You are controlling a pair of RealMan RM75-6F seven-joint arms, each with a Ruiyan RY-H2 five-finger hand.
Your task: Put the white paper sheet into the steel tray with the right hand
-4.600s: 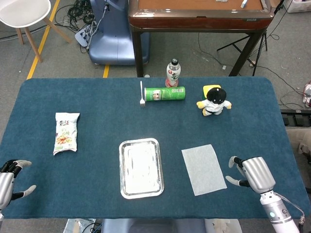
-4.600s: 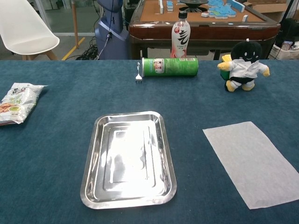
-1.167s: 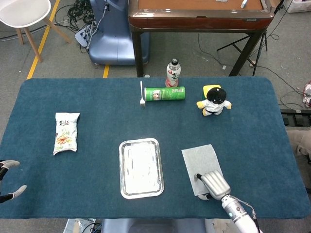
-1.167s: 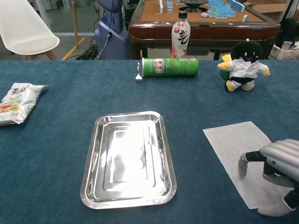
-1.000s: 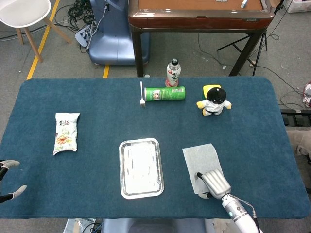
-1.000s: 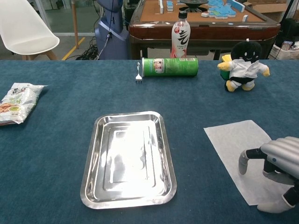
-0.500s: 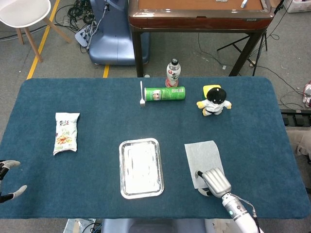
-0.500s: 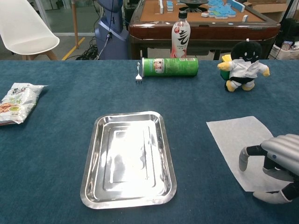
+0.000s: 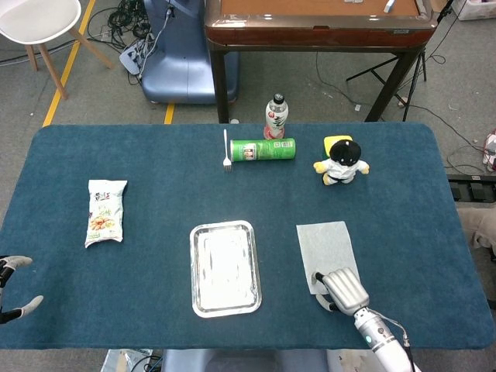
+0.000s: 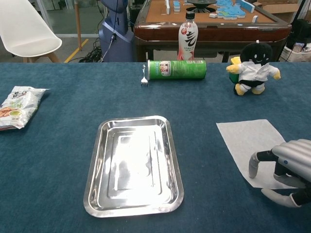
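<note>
The white paper sheet [image 9: 325,244] [image 10: 250,141] lies flat on the blue table, right of the steel tray [image 9: 194,267] [image 10: 95,170], a strip of cloth between them. My right hand [image 9: 343,289] [image 10: 286,170] rests on the sheet's near edge. Its fingers [image 10: 252,165] curve down onto the paper, and the thumb lies apart on the cloth just past that edge. The tray holds nothing. My left hand [image 9: 12,291] shows only in the head view, at the near left table edge, fingers spread and holding nothing.
A snack bag [image 9: 105,211] [image 10: 17,107] lies at the left. Along the far side stand a green chips can [image 9: 263,149] on its side, a white fork [image 9: 226,151], a drink bottle [image 9: 276,116] and a plush toy [image 9: 342,161] [image 10: 253,68].
The right hand came in from the right onto the sheet's near edge. Under it the sheet has slid away from me and turned squarer to the table.
</note>
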